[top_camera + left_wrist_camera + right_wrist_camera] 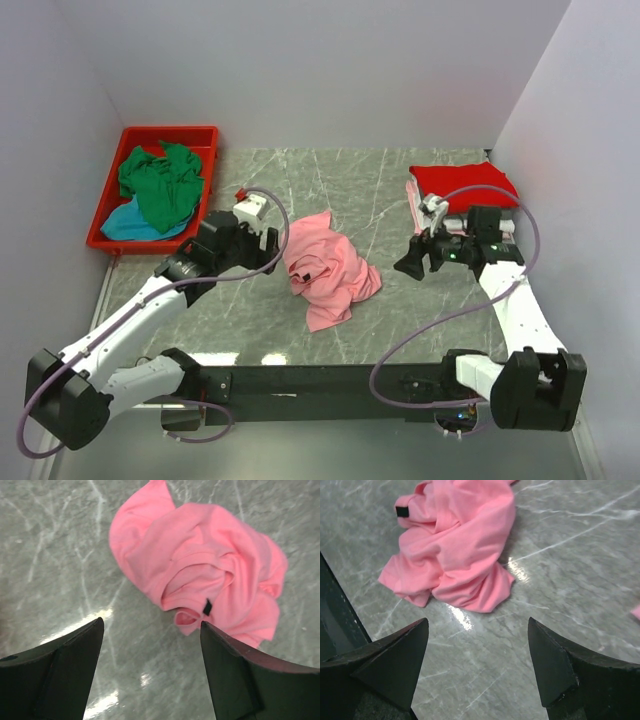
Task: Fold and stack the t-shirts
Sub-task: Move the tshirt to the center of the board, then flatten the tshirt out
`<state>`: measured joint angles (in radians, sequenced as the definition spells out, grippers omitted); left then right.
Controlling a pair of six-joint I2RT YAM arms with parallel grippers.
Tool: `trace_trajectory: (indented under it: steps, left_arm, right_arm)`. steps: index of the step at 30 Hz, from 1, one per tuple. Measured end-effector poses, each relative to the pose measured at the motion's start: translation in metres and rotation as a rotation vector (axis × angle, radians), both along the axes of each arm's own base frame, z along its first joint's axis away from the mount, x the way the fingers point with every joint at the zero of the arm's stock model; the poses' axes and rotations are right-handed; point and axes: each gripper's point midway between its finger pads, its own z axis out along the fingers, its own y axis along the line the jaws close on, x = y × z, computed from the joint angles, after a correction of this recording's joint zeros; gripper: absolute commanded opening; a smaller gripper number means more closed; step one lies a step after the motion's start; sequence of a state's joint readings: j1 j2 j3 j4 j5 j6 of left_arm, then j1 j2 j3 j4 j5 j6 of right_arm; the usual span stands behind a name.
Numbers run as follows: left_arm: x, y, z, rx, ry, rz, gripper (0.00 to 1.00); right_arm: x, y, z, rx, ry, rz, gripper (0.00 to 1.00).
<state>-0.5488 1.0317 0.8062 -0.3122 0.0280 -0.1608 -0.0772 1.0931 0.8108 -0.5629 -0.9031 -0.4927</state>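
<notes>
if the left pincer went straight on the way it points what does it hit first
Most likely the crumpled pink t-shirt ahead; depth is unclear, so the table could come first.

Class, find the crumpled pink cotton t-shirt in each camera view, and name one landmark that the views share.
Top external: crumpled pink cotton t-shirt at picture centre.
Left wrist: t-shirt in the upper right.
Right wrist: t-shirt in the upper left.
Shared landmark: its dark neck label, clear in both wrist views.
</notes>
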Motion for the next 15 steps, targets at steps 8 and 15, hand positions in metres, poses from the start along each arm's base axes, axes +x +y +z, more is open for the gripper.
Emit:
trace_trajectory:
  steps: [8, 15]
  left_arm:
    - [0.016, -0.012, -0.025, -0.146, 0.18, 0.1, 0.77]
    - [0.046, -0.015, -0.06, -0.392, 0.41, 0.371, 0.63]
  right_arm:
    - [-0.007, 0.03, -0.029, -0.066, 0.102, 0.13, 0.82]
    - [-0.006, 0.027, -0.03, -0.089, 0.099, 0.118, 0.82]
